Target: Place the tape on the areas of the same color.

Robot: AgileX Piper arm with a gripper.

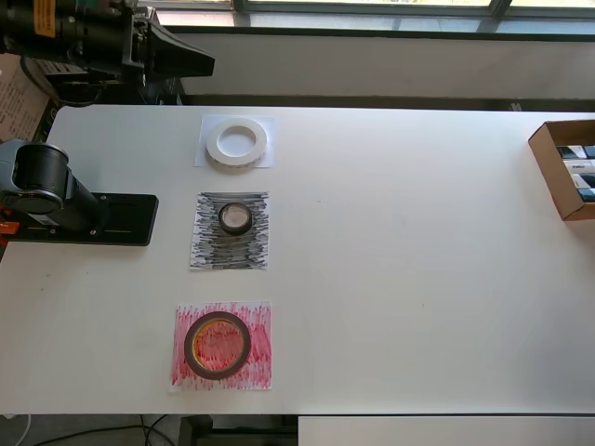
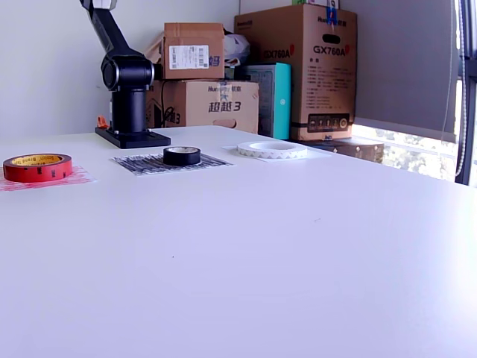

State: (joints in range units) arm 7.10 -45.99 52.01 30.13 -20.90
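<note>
Dark fingers (image 1: 191, 63) hang off-table, touching nothing; they are shut.

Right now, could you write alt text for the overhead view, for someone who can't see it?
Three tape rolls sit on matching paper squares on a white table: white ring on white patch, black roll on black patch, dark ring on red patch. The robot arm stands at the view's left.

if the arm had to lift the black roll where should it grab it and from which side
Come straight down from above. The black roll lies flat on the black patch, hole up, so one finger could drop into the hole and the other outside, pinching the wall. It is small, so spanning its whole width may also work. Nothing crowds it.
</note>
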